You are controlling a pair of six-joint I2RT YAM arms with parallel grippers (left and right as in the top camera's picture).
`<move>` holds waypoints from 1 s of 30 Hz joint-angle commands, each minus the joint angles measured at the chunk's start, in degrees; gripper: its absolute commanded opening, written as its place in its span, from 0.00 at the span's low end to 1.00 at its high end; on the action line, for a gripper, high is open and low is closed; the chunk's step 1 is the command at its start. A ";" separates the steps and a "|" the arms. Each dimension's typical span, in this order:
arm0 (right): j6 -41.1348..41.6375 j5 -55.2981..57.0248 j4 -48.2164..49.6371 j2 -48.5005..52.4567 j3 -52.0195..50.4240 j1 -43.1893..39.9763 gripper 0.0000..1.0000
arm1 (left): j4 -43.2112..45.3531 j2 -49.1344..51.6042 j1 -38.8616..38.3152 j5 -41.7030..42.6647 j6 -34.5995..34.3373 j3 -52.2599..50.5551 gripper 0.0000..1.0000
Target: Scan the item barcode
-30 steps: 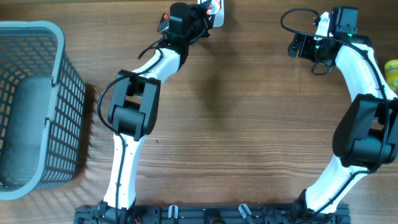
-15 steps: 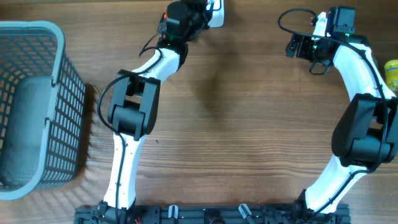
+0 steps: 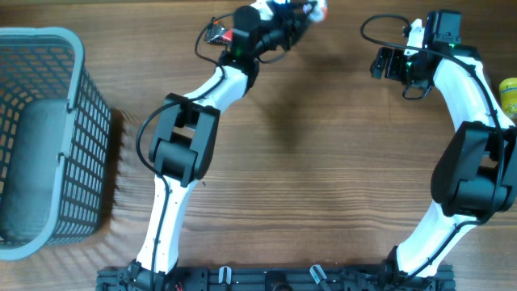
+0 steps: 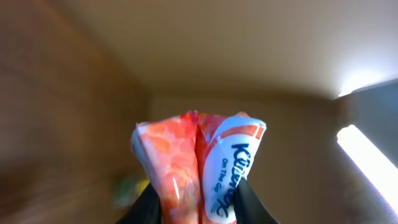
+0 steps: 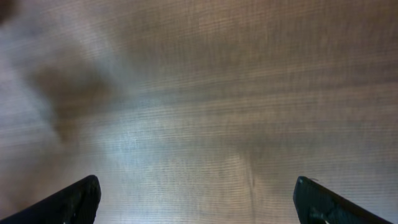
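Note:
The item is an orange-and-white Kleenex tissue pack (image 4: 199, 158). It is pinched between the two black fingers of my left gripper (image 4: 198, 205), and the squeeze folds it down the middle. From overhead the pack (image 3: 313, 10) shows at the table's far edge, at the tip of the left gripper (image 3: 297, 16), which points right. No barcode shows on the visible faces. My right gripper (image 3: 386, 62) hovers at the back right with its jaws wide apart. In the right wrist view, only bare wood lies between the right gripper's (image 5: 199, 202) fingers.
A grey mesh basket (image 3: 81, 153) stands at the left edge of the wooden table. A yellow object (image 3: 509, 93) peeks in at the right edge, beside the right arm.
The left gripper has closed tighter on the tissue pack and swung it to the right along the far edge. The right arm has stayed still.

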 commanded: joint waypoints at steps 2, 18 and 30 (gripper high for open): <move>-0.87 -0.35 -4.59 0.31 6.08 -2.71 1.00 | -9.68 -4.20 -1.84 9.90 23.17 0.63 0.26; -1.99 -8.35 -25.70 -2.25 36.11 -14.86 1.00 | -36.13 -4.26 -11.30 -0.22 54.64 0.63 0.27; -0.55 -8.70 -28.15 -6.58 36.83 -15.15 1.00 | -50.69 -6.84 -18.18 -16.72 63.80 0.63 1.00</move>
